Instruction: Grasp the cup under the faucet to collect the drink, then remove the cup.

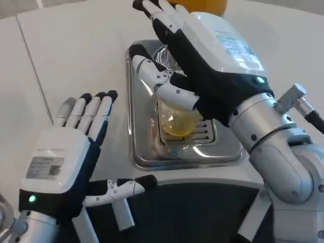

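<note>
A clear glass cup [177,121] stands on the slotted grille of a steel drip tray [139,147], with yellow drink in its lower part. My right hand [212,66] reaches in from the right and hides the cup's top. Its thumb and palm are held well above the cup, and its fingers stretch past the cup toward the dispenser. The faucet is hidden behind this hand. My left hand [66,152] hovers palm-down over the table left of the tray, fingers straight and apart, holding nothing.
The orange drink tank [202,6] of the dispenser rises at the top edge behind the tray. White table [76,55] extends to the left and back. The table's front edge runs just below the tray, with a dark gap beneath.
</note>
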